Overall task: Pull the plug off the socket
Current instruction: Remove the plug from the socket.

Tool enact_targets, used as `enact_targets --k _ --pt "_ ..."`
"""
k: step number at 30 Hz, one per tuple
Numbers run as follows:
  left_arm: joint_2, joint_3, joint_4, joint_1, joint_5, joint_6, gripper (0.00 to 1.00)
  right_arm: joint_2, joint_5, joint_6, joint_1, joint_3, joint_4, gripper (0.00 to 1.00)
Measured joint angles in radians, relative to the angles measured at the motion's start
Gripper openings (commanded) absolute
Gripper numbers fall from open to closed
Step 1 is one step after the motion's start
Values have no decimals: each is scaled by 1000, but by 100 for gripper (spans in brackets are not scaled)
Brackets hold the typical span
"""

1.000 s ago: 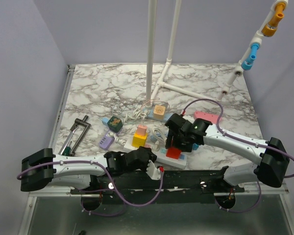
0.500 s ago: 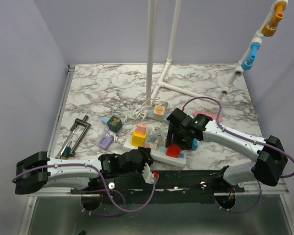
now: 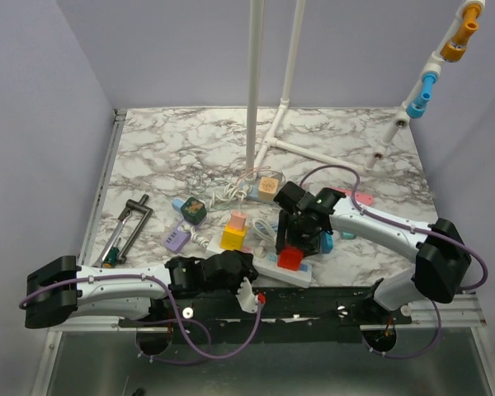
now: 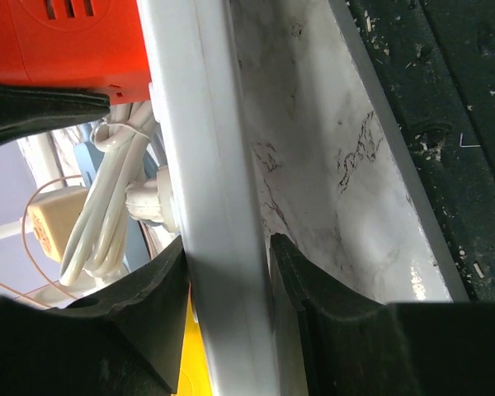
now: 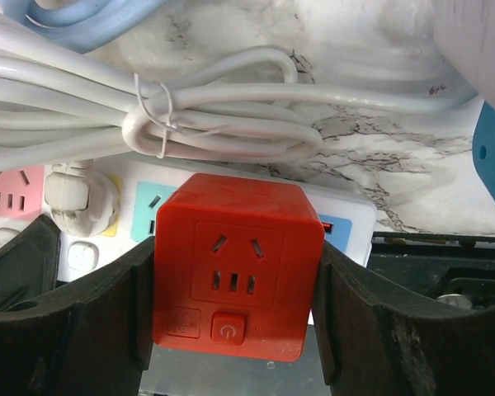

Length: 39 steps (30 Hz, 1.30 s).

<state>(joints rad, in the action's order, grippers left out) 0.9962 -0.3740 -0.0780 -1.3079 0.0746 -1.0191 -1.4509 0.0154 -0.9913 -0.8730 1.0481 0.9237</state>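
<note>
A red cube plug (image 3: pixel 290 258) sits on a white power strip (image 3: pixel 312 275) near the table's front edge. My right gripper (image 3: pixel 292 247) is shut on the red cube plug (image 5: pixel 235 264), with one finger on each side of it; the right wrist view shows the strip (image 5: pixel 346 216) under it. I cannot tell whether the plug has lifted off its socket. My left gripper (image 3: pixel 246 285) is shut on the strip's near-left end; in the left wrist view its fingers (image 4: pixel 301 280) clamp the white strip (image 4: pixel 202 157), with the red plug (image 4: pixel 66 41) farther along.
A yellow cube with a pink top (image 3: pixel 234 232), a purple plug (image 3: pixel 179 240), a dark green cube (image 3: pixel 194 208), a tan cube (image 3: pixel 269 187) and bundled white cables (image 5: pixel 223 115) lie around the strip. A black tool (image 3: pixel 128 227) lies left. White pipe posts (image 3: pixel 255 82) stand behind.
My right gripper has barely moved and stays shut on the red plug. My left gripper has barely moved and stays at the strip's near end.
</note>
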Motion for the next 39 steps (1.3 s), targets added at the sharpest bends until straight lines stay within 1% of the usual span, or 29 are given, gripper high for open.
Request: enact_targets --k 5,10,16,19,26,29,32,34,39 --pt "0 -1 5 11 1 -6 0 -54 -25 47 5 92 63 3" --pt "-2 -4 26 15 2 -11 0 -38 -17 79 51 95 68 3" --pt "-3 -2 41 5 -26 -59 0 71 42 82 66 -36 -14 1" --pt "-3 8 44 2 -35 -83 0 37 60 100 69 -26 -14 1" --pt "-3 10 28 16 -17 -90 0 -120 48 189 68 136 59 1" --pt "-3 10 27 18 -9 -90 0 -130 28 200 57 151 65 1" --pt "-3 8 22 18 -11 -90 0 -88 16 185 49 106 32 1" --pt "-3 4 20 16 -24 -92 0 -19 12 161 47 42 -8 1" --pt "-3 -16 19 6 -56 -102 0 121 -6 117 47 -54 -39 0"
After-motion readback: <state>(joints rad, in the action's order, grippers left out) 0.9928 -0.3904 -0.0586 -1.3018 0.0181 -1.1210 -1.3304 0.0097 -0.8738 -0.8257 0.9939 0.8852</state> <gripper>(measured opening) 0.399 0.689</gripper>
